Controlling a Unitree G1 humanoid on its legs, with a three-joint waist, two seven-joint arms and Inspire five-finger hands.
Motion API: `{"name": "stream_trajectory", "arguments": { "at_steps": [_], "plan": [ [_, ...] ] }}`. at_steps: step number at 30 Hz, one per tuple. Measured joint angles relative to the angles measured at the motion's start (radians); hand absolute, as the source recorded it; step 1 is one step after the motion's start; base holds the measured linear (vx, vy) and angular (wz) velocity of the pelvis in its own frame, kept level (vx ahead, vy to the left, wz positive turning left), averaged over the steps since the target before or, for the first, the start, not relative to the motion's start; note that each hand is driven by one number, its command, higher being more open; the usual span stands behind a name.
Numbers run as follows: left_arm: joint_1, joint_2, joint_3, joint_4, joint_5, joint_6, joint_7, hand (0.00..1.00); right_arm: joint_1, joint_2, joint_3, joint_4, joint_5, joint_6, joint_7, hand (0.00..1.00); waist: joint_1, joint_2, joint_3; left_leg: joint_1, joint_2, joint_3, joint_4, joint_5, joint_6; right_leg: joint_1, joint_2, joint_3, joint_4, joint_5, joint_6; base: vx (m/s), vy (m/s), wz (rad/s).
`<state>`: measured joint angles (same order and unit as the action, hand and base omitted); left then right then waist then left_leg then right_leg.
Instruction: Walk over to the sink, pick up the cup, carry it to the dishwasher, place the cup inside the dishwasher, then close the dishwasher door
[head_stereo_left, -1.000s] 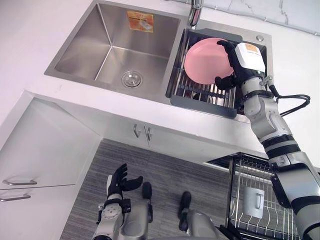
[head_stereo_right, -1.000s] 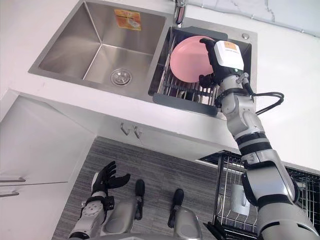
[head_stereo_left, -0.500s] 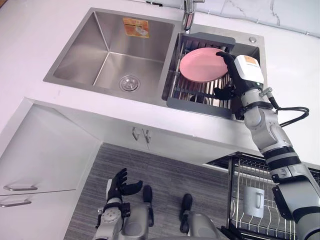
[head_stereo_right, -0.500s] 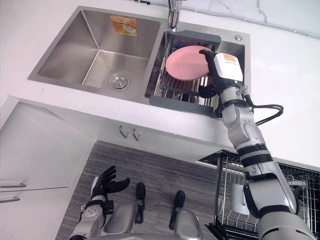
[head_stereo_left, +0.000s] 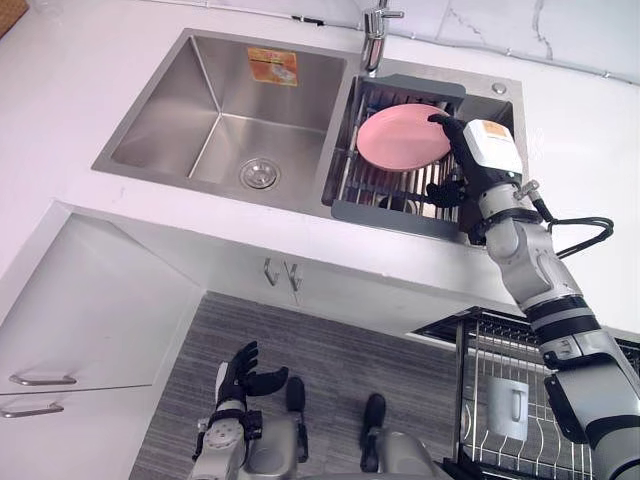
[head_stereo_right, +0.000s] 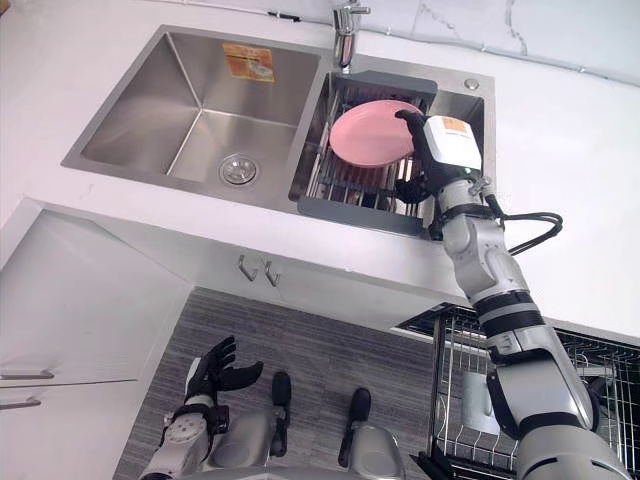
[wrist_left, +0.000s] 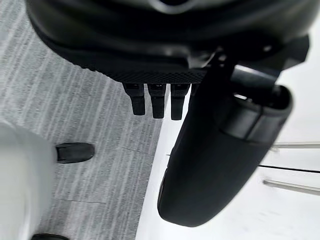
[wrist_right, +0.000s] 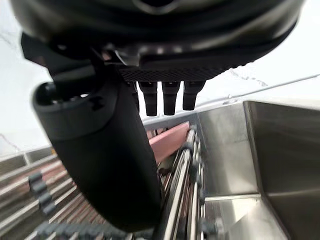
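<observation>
Left eye view: orange sticker (head_stereo_left: 272, 66) on sink (head_stereo_left: 160, 110) wall, print illegible.

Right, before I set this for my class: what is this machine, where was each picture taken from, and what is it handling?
It is a walking humanoid robot with two arms ending in dark hands. Two pictures look down from its head; the two close-ups come from a camera on each wrist. Below is a steel double sink. The right hand is at the rim of a pink plate lying on a drying rack in the right basin; a firm grip cannot be confirmed. The left hand hangs open above the floor. A white cup sits in the dishwasher rack.
</observation>
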<state>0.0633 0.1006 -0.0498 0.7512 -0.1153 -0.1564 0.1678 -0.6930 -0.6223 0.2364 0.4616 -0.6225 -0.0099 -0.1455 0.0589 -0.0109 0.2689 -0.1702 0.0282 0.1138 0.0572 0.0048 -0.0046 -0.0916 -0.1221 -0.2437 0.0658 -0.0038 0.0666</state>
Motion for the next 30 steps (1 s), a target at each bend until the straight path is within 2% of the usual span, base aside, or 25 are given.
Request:
{"name": "stream_trajectory", "arguments": {
  "at_steps": [5, 6, 15, 19, 23, 30],
  "plan": [
    [-0.004, 0.001, -0.001, -0.001, -0.001, -0.001, 0.003, 0.90, -0.018, 0.000, 0.014, 0.041, -0.013, 0.004, -0.018, 0.90, 0.011, 0.000, 0.000, -0.011, -0.001, -0.020, 0.008, 0.009, 0.004, -0.002, 0.002, -0.020, -0.003, 0.000, 0.000, 0.04, -0.012, 0.12],
    [-0.004, 0.001, -0.001, -0.001, -0.001, -0.002, 0.003, 0.90, -0.022, 0.000, 0.016, 0.042, -0.014, 0.004, -0.019, 0.30, 0.012, 0.000, 0.000, -0.013, -0.001, -0.021, 0.009, 0.010, 0.004, -0.004, 0.002, -0.020, -0.003, 0.000, 0.000, 0.00, -0.012, 0.05],
    [-0.006, 0.001, 0.000, -0.002, -0.002, -0.004, 0.025, 0.90, -0.086, 0.018, 0.048, 0.081, -0.040, 0.003, -0.063, 0.30, 0.027, -0.001, 0.000, -0.031, -0.001, -0.039, -0.013, 0.036, 0.001, -0.022, 0.004, -0.035, -0.001, 0.002, -0.003, -0.02, -0.006, 0.05],
    [-0.005, 0.002, 0.000, -0.002, -0.002, -0.004, 0.027, 0.90, -0.142, 0.019, 0.038, 0.074, -0.049, -0.012, -0.128, 0.30, 0.030, -0.003, 0.000, -0.028, 0.000, -0.039, -0.034, 0.052, 0.002, -0.031, 0.006, -0.035, 0.004, 0.004, -0.006, 0.00, 0.000, 0.00],
    [-0.006, 0.001, 0.000, -0.003, -0.001, -0.004, 0.027, 0.90, -0.137, 0.020, 0.026, 0.056, -0.048, -0.012, -0.129, 0.30, 0.032, -0.007, -0.001, -0.025, 0.000, -0.037, -0.036, 0.053, 0.002, -0.031, 0.006, -0.033, 0.006, 0.004, -0.006, 0.00, 0.001, -0.01],
    [-0.001, 0.004, 0.000, -0.003, 0.003, -0.003, 0.028, 0.90, 0.005, 0.021, -0.009, -0.179, -0.047, -0.028, -0.133, 0.30, 0.011, -0.008, -0.001, 0.020, 0.002, -0.015, -0.063, 0.055, 0.000, -0.010, 0.006, -0.014, 0.007, 0.003, -0.005, 0.02, 0.004, -0.10]
  ]
}}
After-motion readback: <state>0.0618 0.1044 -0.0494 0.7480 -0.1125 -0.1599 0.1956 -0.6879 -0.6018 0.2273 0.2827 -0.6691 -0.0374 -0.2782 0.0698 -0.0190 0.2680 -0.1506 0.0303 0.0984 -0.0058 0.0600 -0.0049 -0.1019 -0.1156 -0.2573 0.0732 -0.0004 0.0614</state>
